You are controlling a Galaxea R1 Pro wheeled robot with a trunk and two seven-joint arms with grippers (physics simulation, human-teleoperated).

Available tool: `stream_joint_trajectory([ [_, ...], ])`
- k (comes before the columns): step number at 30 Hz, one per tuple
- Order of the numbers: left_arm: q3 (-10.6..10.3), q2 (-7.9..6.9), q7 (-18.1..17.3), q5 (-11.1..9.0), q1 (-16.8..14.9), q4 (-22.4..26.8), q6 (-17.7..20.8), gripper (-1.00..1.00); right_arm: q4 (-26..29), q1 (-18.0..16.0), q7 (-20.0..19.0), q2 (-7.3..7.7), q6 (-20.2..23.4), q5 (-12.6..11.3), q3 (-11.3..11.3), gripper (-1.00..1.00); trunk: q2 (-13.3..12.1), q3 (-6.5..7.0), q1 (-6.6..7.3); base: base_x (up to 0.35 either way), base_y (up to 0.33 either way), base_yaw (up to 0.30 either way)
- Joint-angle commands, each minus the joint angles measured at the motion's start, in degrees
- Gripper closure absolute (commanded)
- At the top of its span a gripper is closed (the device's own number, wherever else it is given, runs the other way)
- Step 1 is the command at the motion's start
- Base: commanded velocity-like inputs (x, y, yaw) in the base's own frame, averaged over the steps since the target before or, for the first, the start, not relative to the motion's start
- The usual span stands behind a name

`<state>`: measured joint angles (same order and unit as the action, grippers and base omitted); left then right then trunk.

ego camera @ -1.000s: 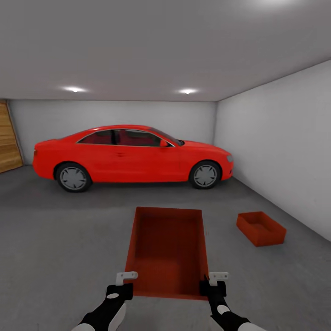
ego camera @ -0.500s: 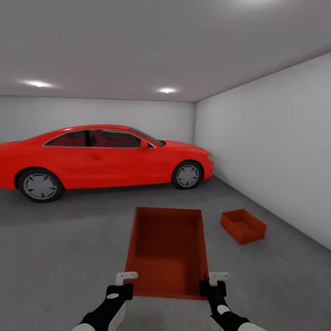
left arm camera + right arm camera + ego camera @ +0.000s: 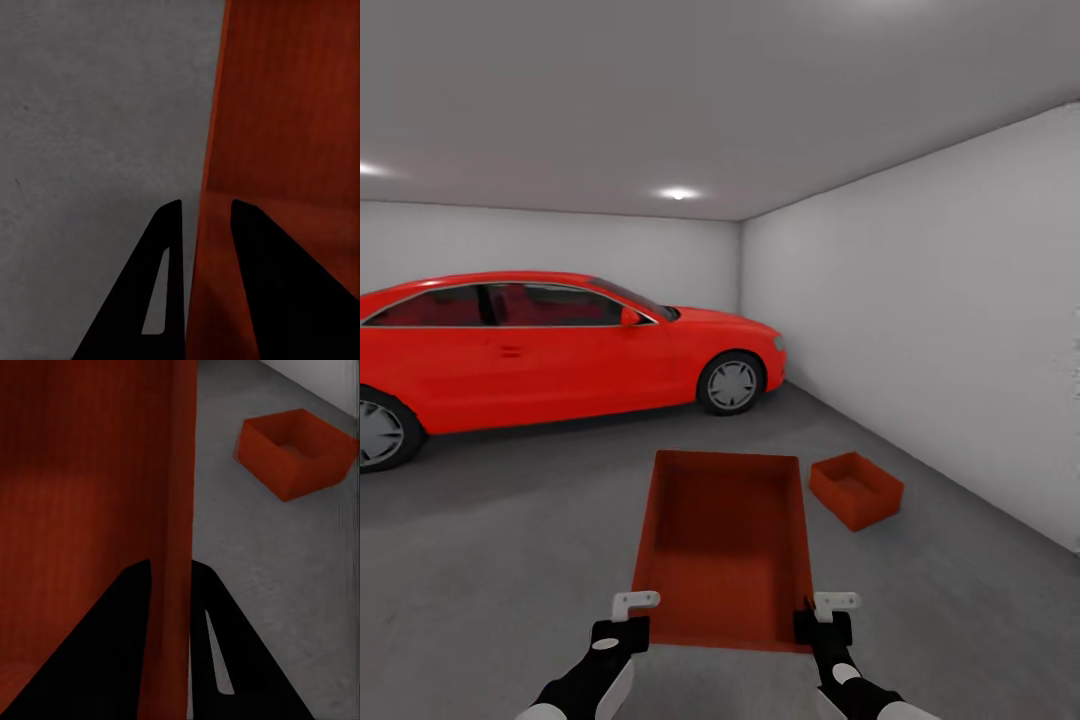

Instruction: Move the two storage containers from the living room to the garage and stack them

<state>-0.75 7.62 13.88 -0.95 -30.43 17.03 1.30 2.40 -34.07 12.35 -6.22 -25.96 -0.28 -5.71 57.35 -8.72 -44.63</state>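
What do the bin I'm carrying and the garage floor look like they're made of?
The carried bin: probably rigid plastic, matte orange-red. Its thin straight walls show even colour, no gloss, and a faint fine ribbing on the inside in the right wrist view. It could also be painted board; the render leaves that open. The floor: looks like bare concrete, dark grey, rough and mottled, without seams or shine.

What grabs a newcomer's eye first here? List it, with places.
The glossy red car parked across the far left of the garage. Nearer, an orange-red container held out front, left end effector and right end effector clamping its side walls. A second container sits on the grey floor by the right wall.
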Motion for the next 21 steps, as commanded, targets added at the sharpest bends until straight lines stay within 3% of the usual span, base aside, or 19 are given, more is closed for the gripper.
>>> stream_joint_trajectory([
  [1, -0.8, -0.06, 0.5, -0.9, 0.0, -0.2, 0.2, 1.0, 0.1, -0.1, 0.4, -0.02, -2.4, 0.2, -0.5, 1.0, 0.1, -0.08, -0.04, 0.32, 0.178, -0.283],
  [21, -0.8, -0.06, 0.5, -1.0, 0.0, -0.2, 0.2, 1.0, 0.1, -0.1, 0.4, -0.02, -2.4, 0.2, -0.5, 1.0, 0.1, -0.08, -0.04, 0.317, 0.185, -0.283],
])
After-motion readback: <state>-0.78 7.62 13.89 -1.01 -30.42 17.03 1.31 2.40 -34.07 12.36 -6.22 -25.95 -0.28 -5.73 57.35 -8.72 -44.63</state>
